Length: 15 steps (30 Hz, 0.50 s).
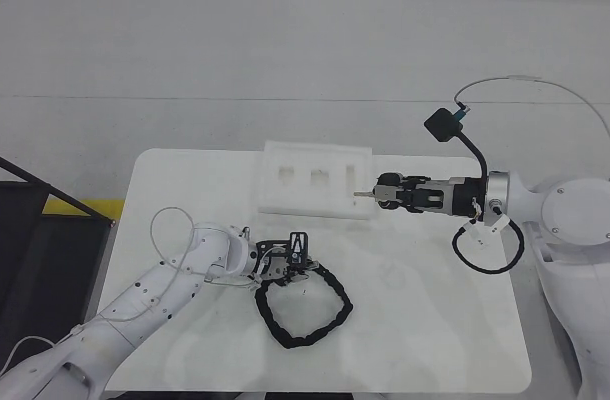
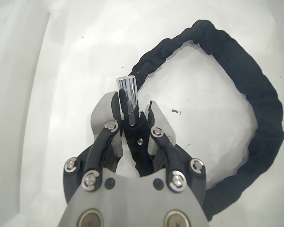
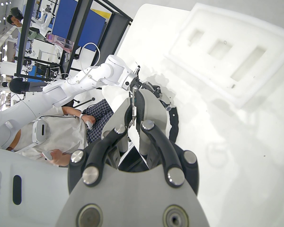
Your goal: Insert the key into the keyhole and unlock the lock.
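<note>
A chain lock in a black fabric sleeve [image 1: 315, 310] lies looped on the white table [image 1: 435, 340]. My left gripper [image 1: 293, 252] is closing on the lock's head, and the chrome cylinder [image 2: 128, 90] sticks out past its fingertips in the left wrist view, with the sleeve [image 2: 258, 100] curving away beyond it. My right gripper [image 1: 377, 191] hovers over the near edge of the foam tray, shut on the key [image 1: 361, 191]. In the right wrist view the key's thin metal blade [image 3: 133, 109] stands edge-on between the fingers, and the lock sleeve [image 3: 173, 121] lies farther off.
A white foam tray [image 1: 315, 178] with three rectangular pockets sits at the back of the table. A black frame [image 1: 35, 190] stands off the table's left edge. Bare tabletop lies to the right of the lock.
</note>
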Tool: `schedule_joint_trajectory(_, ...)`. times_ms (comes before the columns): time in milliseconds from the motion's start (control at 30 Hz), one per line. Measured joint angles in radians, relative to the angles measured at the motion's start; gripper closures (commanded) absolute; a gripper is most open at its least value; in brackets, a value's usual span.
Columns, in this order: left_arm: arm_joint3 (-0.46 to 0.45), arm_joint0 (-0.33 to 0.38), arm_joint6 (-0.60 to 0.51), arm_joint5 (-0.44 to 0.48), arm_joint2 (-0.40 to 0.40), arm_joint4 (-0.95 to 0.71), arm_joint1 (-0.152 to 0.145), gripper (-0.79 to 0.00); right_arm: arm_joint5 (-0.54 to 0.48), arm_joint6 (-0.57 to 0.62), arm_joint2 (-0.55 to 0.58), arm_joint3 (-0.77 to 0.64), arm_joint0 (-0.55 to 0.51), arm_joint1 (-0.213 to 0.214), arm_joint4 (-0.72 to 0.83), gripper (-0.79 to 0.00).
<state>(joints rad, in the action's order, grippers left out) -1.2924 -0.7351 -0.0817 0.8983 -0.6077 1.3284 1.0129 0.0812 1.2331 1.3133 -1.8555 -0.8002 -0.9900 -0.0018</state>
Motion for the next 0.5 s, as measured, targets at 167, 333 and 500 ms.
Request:
schedule_joint_trajectory(167, 0.006, 0.000, -0.010, 0.005, -0.003, -0.003, 0.008, 0.000, 0.000, 0.000, 0.000, 0.000, 0.000, 0.000, 0.000, 0.000)
schedule_joint_trajectory(333, 0.011, 0.008, -0.014, 0.019, -0.013, -0.036, 0.016, 0.000, 0.000, 0.000, 0.000, 0.000, 0.000, 0.000, 0.000, 0.000)
schedule_joint_trajectory(500, -0.025, 0.022, -0.013, 0.082, -0.045, -0.095, 0.014, 0.000, 0.000, 0.000, 0.000, 0.000, 0.000, 0.000, 0.000, 0.000)
